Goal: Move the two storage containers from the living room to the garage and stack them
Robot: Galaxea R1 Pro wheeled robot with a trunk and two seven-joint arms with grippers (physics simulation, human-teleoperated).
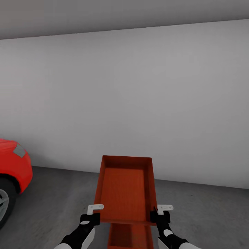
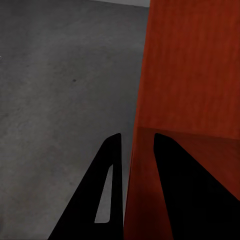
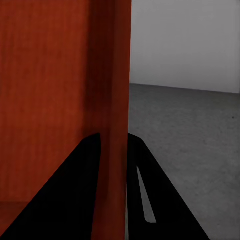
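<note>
I am in the garage with an orange-red open-top storage container (image 1: 124,186) held in front of me above the dark grey floor (image 1: 52,207). My left gripper (image 1: 95,211) is shut on its near left wall, and my right gripper (image 1: 161,211) is shut on its near right wall. In the left wrist view the left gripper (image 2: 132,145) straddles the container's wall (image 2: 195,65). The right gripper (image 3: 112,137) pinches the opposite wall (image 3: 50,90) the same way. A second identical container (image 1: 129,238) lies lower down, partly hidden under the held one.
A glossy red car (image 1: 12,162) with its front wheel stands at the left edge. A plain white wall (image 1: 138,103) closes the room ahead, beyond the containers. Bare grey floor stretches to the right (image 1: 207,214).
</note>
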